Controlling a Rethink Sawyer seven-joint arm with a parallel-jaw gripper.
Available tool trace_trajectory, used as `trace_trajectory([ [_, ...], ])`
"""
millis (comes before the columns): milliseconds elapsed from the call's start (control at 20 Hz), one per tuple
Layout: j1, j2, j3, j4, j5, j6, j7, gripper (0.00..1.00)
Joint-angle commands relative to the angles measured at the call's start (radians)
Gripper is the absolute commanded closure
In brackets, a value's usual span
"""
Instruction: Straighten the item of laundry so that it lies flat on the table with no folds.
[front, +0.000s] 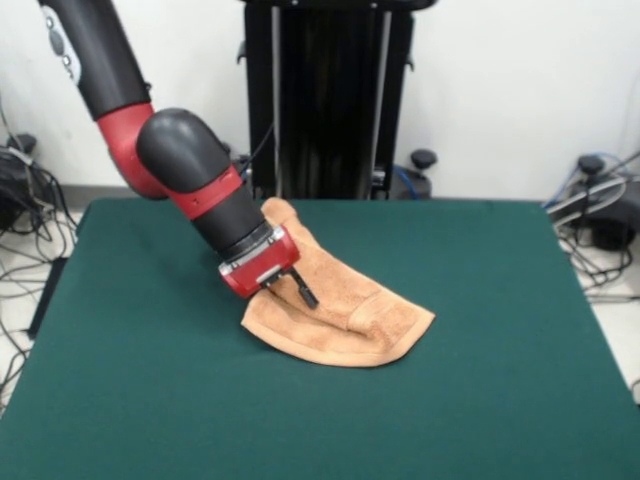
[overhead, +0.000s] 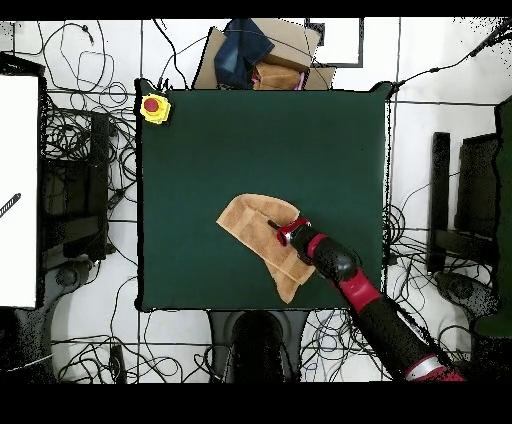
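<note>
The item of laundry, an orange-tan towel (front: 372, 318) (overhead: 246, 222), lies rumpled near the middle of the green table (front: 500, 380) (overhead: 200, 160). It is folded over itself, with a doubled edge along its front and a narrow end trailing toward the table's far side. My gripper (front: 304, 290) (overhead: 273, 226) slants down from the red and black arm and its tip rests on the towel's left part in the front view. The arm hides part of the towel behind it.
In the overhead view a yellow box with a red button (overhead: 154, 107) sits on the table's top left corner. A cardboard box with dark cloth (overhead: 262, 55) lies beyond the top edge. Cables cover the floor around the table.
</note>
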Motion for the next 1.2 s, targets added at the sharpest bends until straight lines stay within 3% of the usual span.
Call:
trace_trajectory([
  [50, 0.125, -0.029, -0.172, -0.233, 0.039, 0.078, 0.169, 0.00],
  [300, 0.110, -0.014, -0.140, -0.248, 0.077, 0.085, 0.177, 0.00],
  [550, 0.144, -0.086, -0.149, -0.241, 0.084, 0.096, 0.196, 0.00],
  [700, 0.126, -0.060, -0.134, -0.250, 0.088, 0.096, 0.175, 0.00],
  [850, 0.148, -0.105, -0.143, -0.255, 0.083, 0.111, 0.181, 0.00],
  [1050, 0.133, -0.093, -0.134, -0.250, 0.079, 0.101, 0.185, 0.00],
  [1200, 0.154, -0.147, -0.153, -0.230, 0.082, 0.103, 0.219, 0.00],
])
